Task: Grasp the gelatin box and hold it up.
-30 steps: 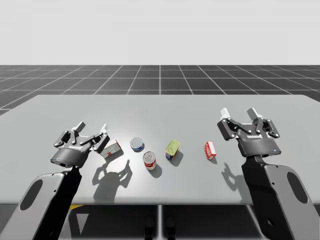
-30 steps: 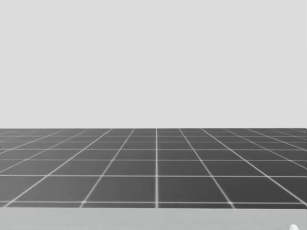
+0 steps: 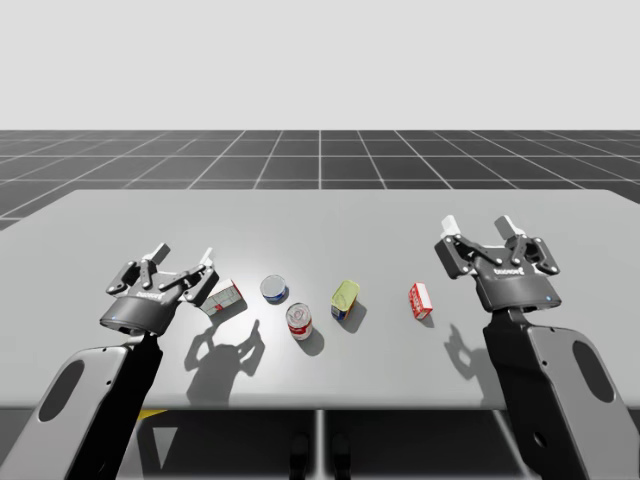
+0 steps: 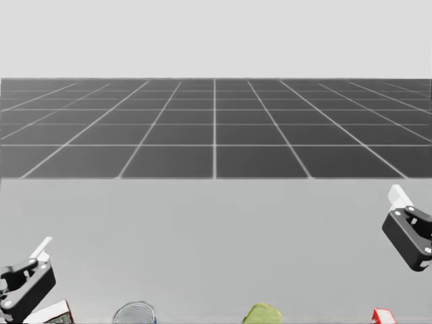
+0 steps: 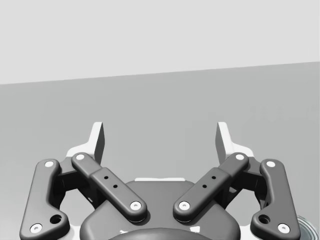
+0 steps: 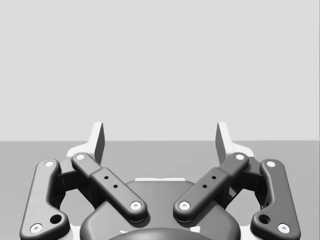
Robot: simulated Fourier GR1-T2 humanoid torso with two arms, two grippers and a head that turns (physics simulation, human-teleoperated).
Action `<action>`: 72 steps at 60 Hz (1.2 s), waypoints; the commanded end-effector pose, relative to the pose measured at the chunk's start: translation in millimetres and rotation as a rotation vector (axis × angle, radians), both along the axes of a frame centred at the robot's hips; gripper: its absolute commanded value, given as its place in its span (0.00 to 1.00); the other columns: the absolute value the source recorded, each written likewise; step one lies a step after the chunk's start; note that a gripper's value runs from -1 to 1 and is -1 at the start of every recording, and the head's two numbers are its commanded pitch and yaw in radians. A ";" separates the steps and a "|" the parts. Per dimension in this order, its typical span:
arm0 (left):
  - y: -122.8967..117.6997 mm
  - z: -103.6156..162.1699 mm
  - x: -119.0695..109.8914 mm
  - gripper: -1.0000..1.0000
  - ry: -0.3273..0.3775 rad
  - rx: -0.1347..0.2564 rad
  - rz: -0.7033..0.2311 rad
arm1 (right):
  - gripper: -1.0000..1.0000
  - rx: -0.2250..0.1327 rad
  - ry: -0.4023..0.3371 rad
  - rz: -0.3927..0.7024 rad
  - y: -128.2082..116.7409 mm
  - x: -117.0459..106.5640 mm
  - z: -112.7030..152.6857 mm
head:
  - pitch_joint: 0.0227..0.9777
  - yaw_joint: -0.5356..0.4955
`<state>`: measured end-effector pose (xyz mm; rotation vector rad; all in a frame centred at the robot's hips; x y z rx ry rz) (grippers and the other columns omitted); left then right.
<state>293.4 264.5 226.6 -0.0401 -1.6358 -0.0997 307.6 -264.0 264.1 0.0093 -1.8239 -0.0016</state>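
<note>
My left gripper [image 3: 185, 257] and right gripper [image 3: 478, 228] are both raised at either side, fingers [image 5: 97, 141] spread wide apart

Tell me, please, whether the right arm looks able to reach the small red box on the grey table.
Probably yes: the right claw is open near the small red box, bare grey table lies between them, and the yellow-topped can stands on its other side.

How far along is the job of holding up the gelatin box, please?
Nothing looks done: the red box, likely the gelatin one, and the red-and-white box both lie on the table. In hand: the left gripper and right gripper hang open and empty, one near each box. Left: the whole grasp and lift.
</note>
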 end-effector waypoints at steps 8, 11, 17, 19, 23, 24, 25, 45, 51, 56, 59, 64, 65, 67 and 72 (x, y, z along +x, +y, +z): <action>0.7 -0.3 0.5 0.00 -0.001 0.003 -0.002 | 0.00 -0.003 0.003 -0.006 -0.5 2.0 -0.6 | 0.59 0.47; 0.5 -0.4 0.5 0.00 -0.001 0.003 -0.004 | 0.00 -0.004 0.002 -0.006 -0.2 2.0 -0.7 | 0.63 0.45; -0.1 -0.7 1.1 0.00 0.000 0.001 -0.013 | 0.00 -0.004 0.004 -0.005 1.1 2.5 -1.2 | 0.69 0.36; -0.4 -0.9 1.1 0.00 0.000 0.002 -0.015 | 0.00 -0.004 0.003 -0.005 1.3 2.6 -1.3 | 0.70 0.34; -1.1 -1.0 1.2 0.00 0.000 0.001 -0.020 | 0.00 -0.005 0.001 -0.003 2.0 2.5 -1.5 | 0.74 0.28; -1.3 -1.0 1.2 0.00 0.000 0.001 -0.021 | 0.00 -0.006 0.000 -0.003 2.0 2.6 -1.5 | 0.75 0.25; -1.8 -1.1 1.1 0.00 0.000 0.001 -0.023 | 0.00 -0.006 -0.002 -0.005 2.0 2.5 -1.4 | 0.77 0.23; -5.3 -1.7 1.8 0.00 0.002 -0.009 -0.037 | 0.00 0.006 -0.019 -0.011 0.3 -3.8 5.8 | 0.85 0.13; -5.5 -1.7 1.4 0.00 0.003 -0.012 -0.038 | 0.00 0.014 -0.014 -0.023 1.8 -14.0 12.2 | 0.84 0.14; -5.4 -1.5 1.0 0.00 0.004 -0.016 -0.039 | 0.00 0.026 -0.018 -0.035 1.0 -29.1 17.8 | 0.84 0.14; -5.5 -1.5 0.8 0.00 0.004 -0.016 -0.040 | 0.00 0.030 -0.011 -0.032 2.8 -40.0 20.6 | 0.84 0.14; -5.8 -1.6 0.6 0.00 0.006 -0.015 -0.043 | 0.00 0.006 0.000 -0.037 6.7 -58.7 21.4 | 0.85 0.14; -5.7 -1.6 0.6 0.00 0.006 -0.016 -0.043 | 0.00 0.006 0.001 -0.033 7.2 -61.1 21.0 | 0.85 0.14; -5.7 -1.5 0.5 0.00 0.006 -0.016 -0.043 | 0.00 0.000 0.011 -0.022 8.1 -68.7 19.7 | 0.85 0.14; -6.0 -1.4 0.4 0.00 0.007 -0.016 -0.045 | 0.00 -0.009 0.033 0.003 9.5 -84.8 14.5 | 0.85 0.14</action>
